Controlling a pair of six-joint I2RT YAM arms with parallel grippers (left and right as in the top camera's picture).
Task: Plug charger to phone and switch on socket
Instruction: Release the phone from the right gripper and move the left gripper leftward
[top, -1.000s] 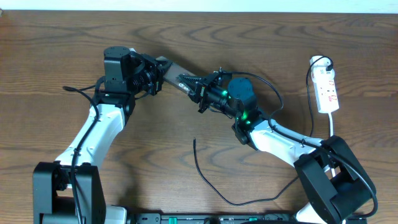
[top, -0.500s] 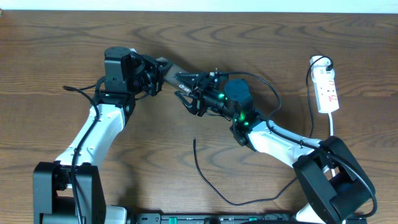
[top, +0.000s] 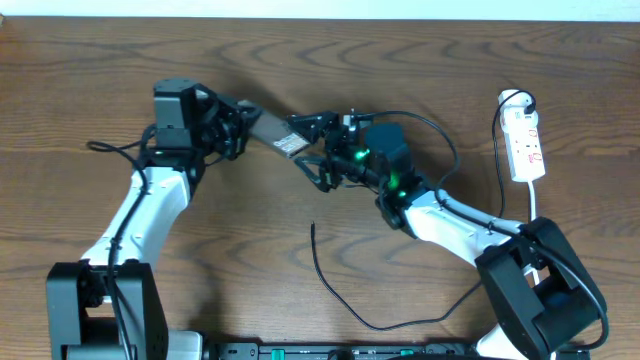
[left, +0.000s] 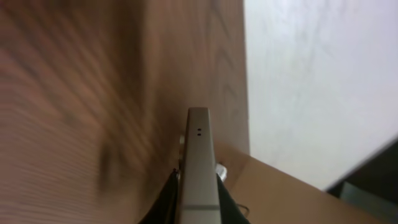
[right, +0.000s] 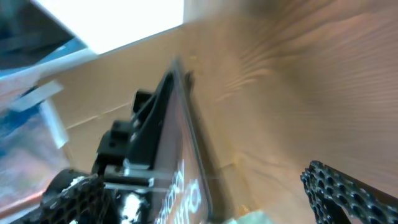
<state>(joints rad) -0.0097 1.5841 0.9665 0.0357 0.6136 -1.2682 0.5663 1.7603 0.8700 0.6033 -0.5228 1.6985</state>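
**Phone held up between both arms; charger not yet in**

- The phone (top: 277, 134) is off the table (top: 450, 60), in the middle-left of the work area. The left gripper (top: 254, 124) is clamped on one end, and the other end points toward the right arm.
- In the left wrist view the phone (left: 199, 155) is seen edge-on, with dark fingers (left: 166, 194) pressed on either side. Two small dots show on the edge.
- The right gripper (top: 313, 150) is at the phone's free end. Its jaws are spread wide and hold nothing. In the right wrist view its fingers (right: 348, 190) stand well clear of the phone (right: 177, 149).
- The charger (top: 316, 258) lies slack on the wood. Its connector tip (top: 313, 228) is loose below the grippers, apart from the phone and gripped by nothing.
- The socket (top: 526, 142) is at the far right edge, well apart from both grippers. A white plug (top: 514, 99) looks seated at its top end.

Progress, as judged: the phone is picked up and presented, and that is all. Left to do are picking up the tip, mating it to the phone and pressing the switch. I cannot tell the switch position.

Writing: there is white lettering on the phone's face in the right wrist view, too blurred to read. The socket's red markings are too small to read.
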